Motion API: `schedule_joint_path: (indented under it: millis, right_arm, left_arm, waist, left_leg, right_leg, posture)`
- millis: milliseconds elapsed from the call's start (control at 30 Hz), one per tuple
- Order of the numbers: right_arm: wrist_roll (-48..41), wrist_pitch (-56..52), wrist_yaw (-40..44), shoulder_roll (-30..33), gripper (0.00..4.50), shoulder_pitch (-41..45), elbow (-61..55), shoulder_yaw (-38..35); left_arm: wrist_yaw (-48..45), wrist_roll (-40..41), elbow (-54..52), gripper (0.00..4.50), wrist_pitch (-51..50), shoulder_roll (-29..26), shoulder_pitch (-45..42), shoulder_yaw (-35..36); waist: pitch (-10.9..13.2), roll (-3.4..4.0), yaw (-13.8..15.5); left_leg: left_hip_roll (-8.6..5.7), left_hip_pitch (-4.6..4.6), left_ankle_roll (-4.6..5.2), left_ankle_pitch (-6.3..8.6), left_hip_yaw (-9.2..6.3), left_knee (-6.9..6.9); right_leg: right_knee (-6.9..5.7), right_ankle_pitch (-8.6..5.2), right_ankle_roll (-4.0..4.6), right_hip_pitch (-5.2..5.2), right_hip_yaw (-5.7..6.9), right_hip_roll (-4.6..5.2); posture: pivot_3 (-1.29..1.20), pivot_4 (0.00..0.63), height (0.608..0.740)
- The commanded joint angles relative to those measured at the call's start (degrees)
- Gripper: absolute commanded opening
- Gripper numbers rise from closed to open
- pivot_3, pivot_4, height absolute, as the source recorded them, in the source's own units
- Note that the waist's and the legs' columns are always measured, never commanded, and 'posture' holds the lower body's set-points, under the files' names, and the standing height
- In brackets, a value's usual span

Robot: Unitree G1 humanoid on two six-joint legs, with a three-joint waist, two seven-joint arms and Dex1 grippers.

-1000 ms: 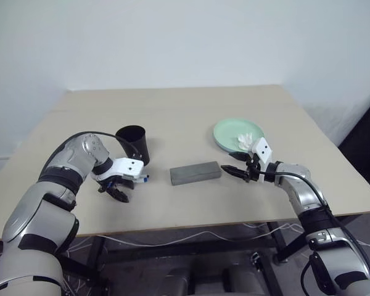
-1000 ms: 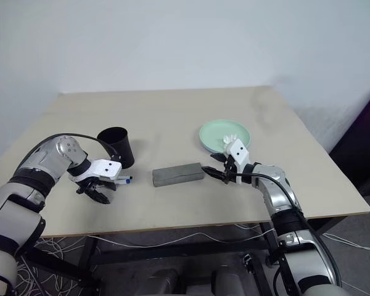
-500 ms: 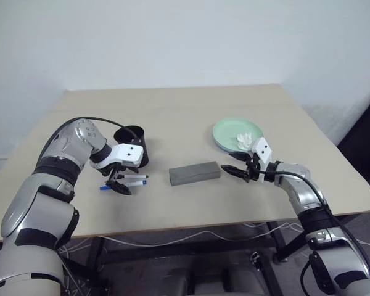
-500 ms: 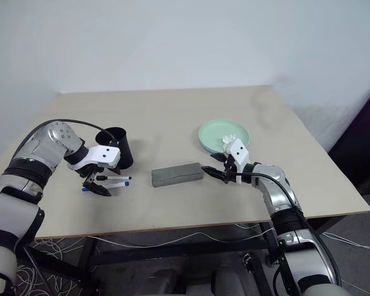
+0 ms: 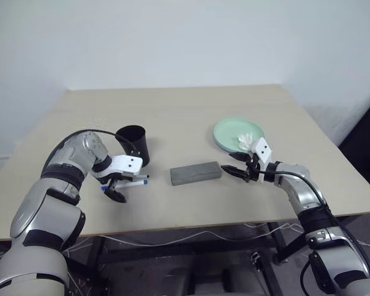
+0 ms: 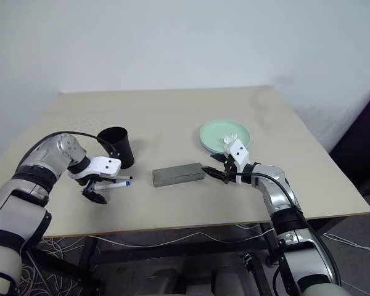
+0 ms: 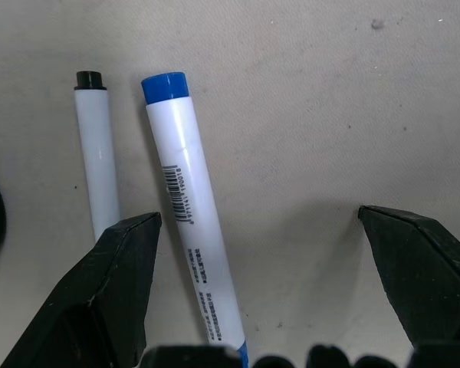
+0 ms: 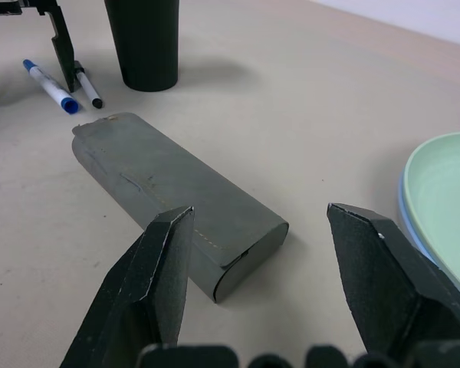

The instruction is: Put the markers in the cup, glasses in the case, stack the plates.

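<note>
The left gripper point(image 5: 115, 189) is hanging over the two markers near the front left edge of the desk point(image 5: 185, 117), its black fingers point(image 7: 111, 291) standing wide apart and pointing almost straight down. The blue-capped marker point(image 7: 192, 230) and the black-capped marker point(image 7: 94, 165) are lying side by side on the desk, close but not touching, just in front of the black cup point(image 5: 134, 144), which is standing upright. In the left wrist view the blue-capped one is sitting inside the open span beside one finger, while the black-capped one is lying at or just outside that finger, so a plain squeeze here would probably catch only one pen or pinch it off-centre. The step in hand looks like picking up a marker; it would go better with the span centred across a single barrel near its middle, so the pen hangs balanced and can be tipped upright over the cup's mouth. The right gripper point(image 5: 233, 171) is waiting level at the right end of the grey case point(image 5: 195, 172), its fingers parted with nothing between them. The case is lying shut at the middle of the desk's front, and the mint green plate point(image 5: 228, 132) is already sitting on the light blue plate point(image 8: 405, 211) towards the right edge, a small white lumpy object point(image 5: 246, 140) resting in it.
</note>
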State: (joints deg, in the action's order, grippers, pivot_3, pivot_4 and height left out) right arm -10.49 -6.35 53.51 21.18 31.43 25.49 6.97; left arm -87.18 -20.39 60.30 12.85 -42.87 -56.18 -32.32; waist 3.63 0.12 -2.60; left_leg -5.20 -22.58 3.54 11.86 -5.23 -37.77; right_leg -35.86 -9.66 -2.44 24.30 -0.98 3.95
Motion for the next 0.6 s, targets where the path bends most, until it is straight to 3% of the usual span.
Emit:
schedule_joint_path:
  millis: [33, 433, 600]
  right_arm:
    - [0.0, 0.9, 0.1, 0.3, 3.02, 1.8, -1.5, -0.8]
    - [0.0, 1.0, 0.1, 0.1, 3.02, 2.0, -1.4, -0.8]
    - [0.1, 1.2, 0.2, 0.0, 3.02, 2.4, -0.9, -0.7]
  left_arm:
    - [-1.4, -0.9, -0.6, 4.09, 0.6, -0.2, 0.5, 0.7]
    - [-0.3, -2.9, -2.0, 0.16, 1.7, -0.8, 3.4, 1.2]
    - [-1.3, -2.6, -4.2, 0.07, 1.4, -1.2, 5.4, 1.7]
  waist:
    - [0.0, 0.00, 0.0]
    - [0.0, 0.07, 0.0]
    - [-0.1, 0.17, -0.1]
  left_leg:
    - [0.00, 0.00, 0.00, 0.00, 0.00, 0.00]
    - [0.01, 0.06, 0.00, 0.00, 0.05, 0.06]
    - [0.02, 0.10, 0.00, 0.00, 0.08, 0.09]
  right_leg:
    - [0.00, 0.00, 0.00, 0.00, 0.00, 0.00]
    - [0.00, 0.00, 0.00, -0.01, -0.05, 0.00]
    - [-0.01, 0.00, 0.00, -0.01, -0.09, 0.00]
  posture:
    - [0.00, 0.000, 0.740]
    - [0.00, 0.000, 0.740]
    - [0.00, 0.000, 0.740]
